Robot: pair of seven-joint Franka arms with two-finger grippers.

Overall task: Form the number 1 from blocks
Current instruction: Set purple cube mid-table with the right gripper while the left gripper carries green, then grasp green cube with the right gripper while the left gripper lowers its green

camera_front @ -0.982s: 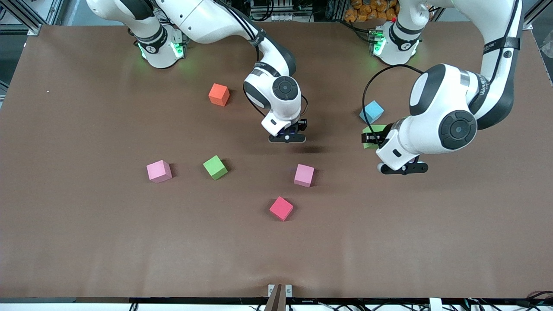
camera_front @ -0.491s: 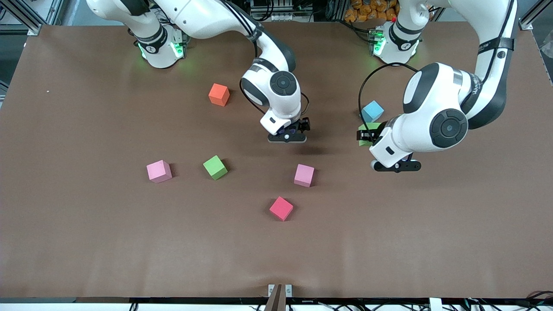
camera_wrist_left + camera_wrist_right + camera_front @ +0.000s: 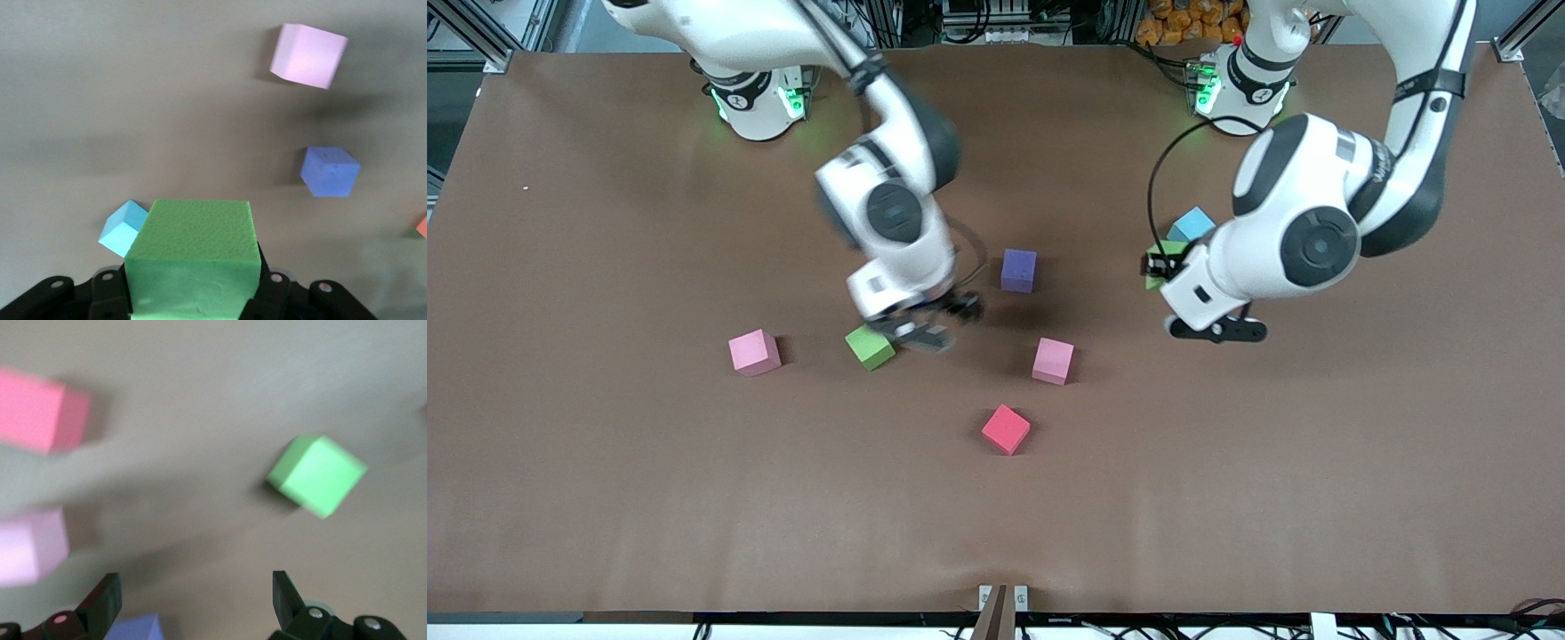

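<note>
The left gripper [image 3: 193, 303] clamps its fingers on a green block [image 3: 193, 263] above the light blue block [image 3: 1192, 224], while the right gripper [image 3: 193, 600], fingers spread wide and empty, hangs over the desk [image 3: 605, 498] between the other green block [image 3: 870, 347] and the purple block [image 3: 1018, 270].

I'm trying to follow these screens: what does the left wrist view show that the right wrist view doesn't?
Only the left wrist view shows the left gripper shut on a green block, and the light blue block. Only the right wrist view shows the open right gripper, the other green block lying on the table, and the red block in full. Both show the purple block and a pink block.
</note>
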